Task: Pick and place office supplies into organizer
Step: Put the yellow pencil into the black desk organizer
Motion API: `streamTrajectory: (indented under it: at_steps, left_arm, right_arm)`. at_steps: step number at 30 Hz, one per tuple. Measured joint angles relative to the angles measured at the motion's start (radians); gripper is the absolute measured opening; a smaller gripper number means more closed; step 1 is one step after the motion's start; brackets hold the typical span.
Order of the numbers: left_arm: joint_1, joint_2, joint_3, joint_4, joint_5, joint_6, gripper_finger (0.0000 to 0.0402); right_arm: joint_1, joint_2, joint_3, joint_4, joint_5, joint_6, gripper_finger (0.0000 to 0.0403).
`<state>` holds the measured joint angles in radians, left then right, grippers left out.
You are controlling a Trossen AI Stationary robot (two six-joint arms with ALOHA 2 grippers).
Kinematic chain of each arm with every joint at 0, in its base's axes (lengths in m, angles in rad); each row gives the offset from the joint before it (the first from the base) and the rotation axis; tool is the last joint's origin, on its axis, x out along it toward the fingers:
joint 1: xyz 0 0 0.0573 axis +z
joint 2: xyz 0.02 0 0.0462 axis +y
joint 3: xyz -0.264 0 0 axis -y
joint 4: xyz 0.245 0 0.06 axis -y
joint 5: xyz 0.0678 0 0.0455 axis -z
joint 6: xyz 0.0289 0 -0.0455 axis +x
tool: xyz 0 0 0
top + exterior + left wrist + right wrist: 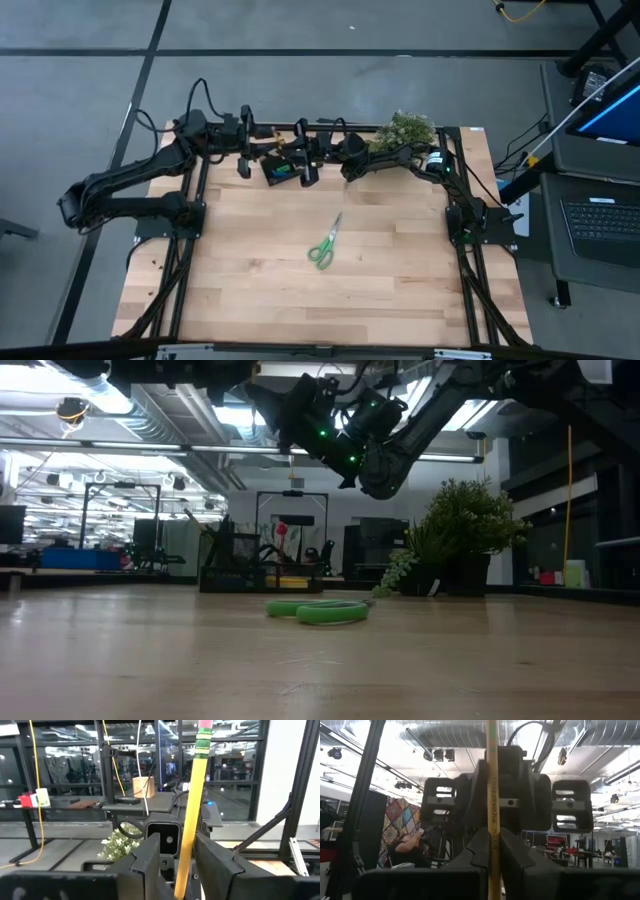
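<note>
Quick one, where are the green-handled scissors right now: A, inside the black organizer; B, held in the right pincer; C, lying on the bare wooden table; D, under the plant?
C: the high view shows the scissors lying flat on the open table, nearer the front than the organizer, apart from both arms.

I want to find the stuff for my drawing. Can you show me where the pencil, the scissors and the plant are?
pencil [192, 815]: left wrist view, on the middle of its yellow shaft.
scissors [323, 252]: high view, on the green handles.
plant [470, 525]: low view, on its leafy top.
</note>
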<state>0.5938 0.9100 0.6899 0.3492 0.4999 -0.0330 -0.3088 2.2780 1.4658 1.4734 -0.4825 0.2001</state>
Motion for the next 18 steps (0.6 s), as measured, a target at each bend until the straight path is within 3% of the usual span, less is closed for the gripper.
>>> streamTrajectory:
  at_steps: [18]
  left_arm:
    - [-0.029,0.006,0.000,0.041,-0.012,0.022,0.0016]
  right_arm:
    - [0.000,0.000,0.001,-0.002,0.002,0.009,0.0025]
